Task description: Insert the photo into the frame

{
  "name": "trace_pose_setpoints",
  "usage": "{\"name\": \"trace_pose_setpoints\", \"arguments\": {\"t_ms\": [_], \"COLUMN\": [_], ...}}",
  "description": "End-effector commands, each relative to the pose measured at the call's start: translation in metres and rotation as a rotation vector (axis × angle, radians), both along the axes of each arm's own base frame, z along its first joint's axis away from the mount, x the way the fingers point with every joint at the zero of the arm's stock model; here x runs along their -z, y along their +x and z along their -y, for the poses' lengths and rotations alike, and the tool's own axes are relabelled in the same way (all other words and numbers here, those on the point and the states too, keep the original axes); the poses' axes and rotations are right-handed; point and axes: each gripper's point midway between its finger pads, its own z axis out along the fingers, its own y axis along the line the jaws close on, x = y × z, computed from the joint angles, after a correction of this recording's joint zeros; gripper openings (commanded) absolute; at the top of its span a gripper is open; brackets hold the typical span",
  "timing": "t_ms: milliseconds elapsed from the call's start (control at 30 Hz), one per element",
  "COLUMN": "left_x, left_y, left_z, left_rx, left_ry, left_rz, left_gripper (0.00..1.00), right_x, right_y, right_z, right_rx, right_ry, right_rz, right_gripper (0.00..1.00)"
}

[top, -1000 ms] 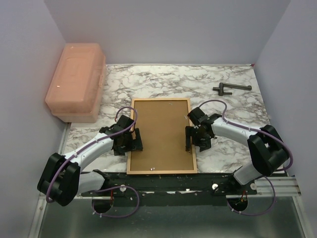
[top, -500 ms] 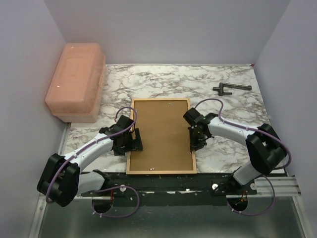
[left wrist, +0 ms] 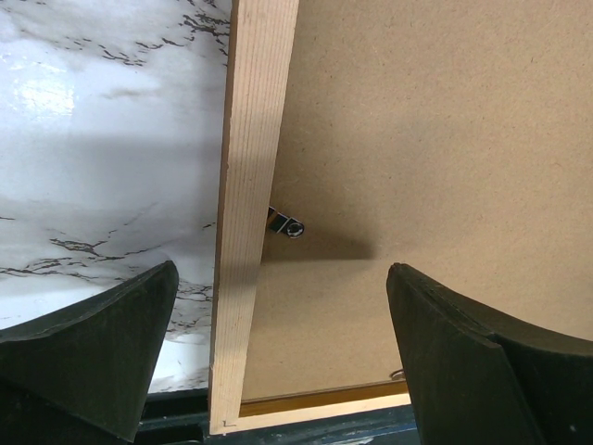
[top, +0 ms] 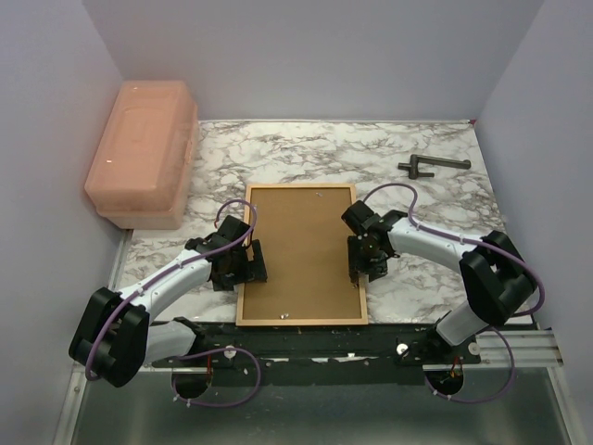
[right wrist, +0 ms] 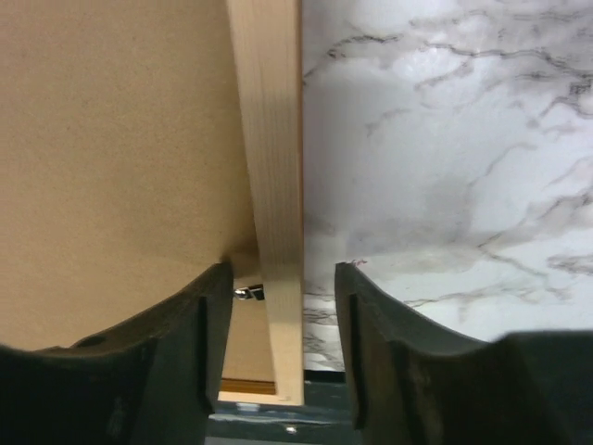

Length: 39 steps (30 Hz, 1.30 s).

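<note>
The frame (top: 243, 278) lies face down on the marble table, its thin wooden border round a plain brown backing board (top: 301, 250). The photo is hidden. My left gripper (top: 254, 263) stands wide open over the left border (left wrist: 255, 139); one finger is over the marble, the other over the board. A small metal clip (left wrist: 289, 225) sits at that border's inner edge. My right gripper (top: 358, 267) straddles the right border (right wrist: 273, 139) with its jaws partly open and gaps on both sides. Another clip (right wrist: 248, 293) shows by its inner finger.
A pink lidded box (top: 141, 153) stands at the back left, partly off the marble top. A dark T-shaped tool (top: 431, 167) lies at the back right. Walls close in the table on three sides. The frame's near end reaches the black rail (top: 306, 336) by the arm bases.
My right gripper is still over the frame's right border and its jaws stand narrower than a second ago. The left arm and the frame have not moved.
</note>
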Motion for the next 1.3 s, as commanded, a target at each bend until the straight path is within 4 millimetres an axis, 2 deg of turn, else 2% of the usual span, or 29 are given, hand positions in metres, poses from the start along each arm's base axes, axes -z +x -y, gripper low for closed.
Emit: {"name": "trace_pose_setpoints", "arguments": {"t_ms": [0,133,233,333,533,767,933,1067,1133,1200,1267], "left_x": [0.005,0.004,0.001,-0.002,-0.011,-0.015,-0.014,-0.011,-0.008,-0.008,-0.009], "left_y": [-0.002,-0.003,-0.004,-0.007,-0.020,-0.039,-0.051,-0.061,-0.063,-0.062,-0.061], "left_z": [0.002,0.008,0.017,0.027,0.053,0.069,0.070,0.067,0.061,0.054,0.050], "left_rx": [0.026,0.043,0.063,0.076,0.129,0.163,0.169,0.169,0.160,0.144,0.142], "left_ry": [-0.002,-0.032,-0.070,-0.102,-0.144,-0.161,-0.171,-0.169,-0.148,-0.113,-0.089], "left_rz": [-0.005,-0.006,0.001,0.002,0.000,-0.017,-0.023,-0.032,-0.034,-0.031,-0.026], "left_gripper": [0.96,0.91,0.86,0.83,0.81,0.80,0.80,0.82,0.86,0.94,0.96], "right_x": [-0.014,-0.016,-0.013,-0.013,-0.025,-0.035,-0.034,-0.024,-0.020,-0.020,-0.025], "right_y": [0.011,0.018,0.016,0.012,0.002,-0.021,-0.036,-0.034,-0.029,-0.019,-0.005], "right_z": [-0.008,-0.020,-0.031,-0.037,-0.040,-0.028,-0.017,-0.007,-0.003,-0.001,0.003], "right_rx": [0.024,0.041,0.038,0.037,0.044,0.069,0.091,0.092,0.092,0.096,0.111], "right_ry": [0.025,0.082,0.138,0.181,0.241,0.257,0.256,0.187,0.150,0.130,0.127], "right_rz": [0.046,0.047,0.015,-0.007,-0.017,-0.040,-0.051,-0.044,-0.038,-0.022,0.002], "right_gripper": [0.64,0.85,0.92,0.93,0.93,0.93,0.93,1.00,1.00,1.00,1.00]}}
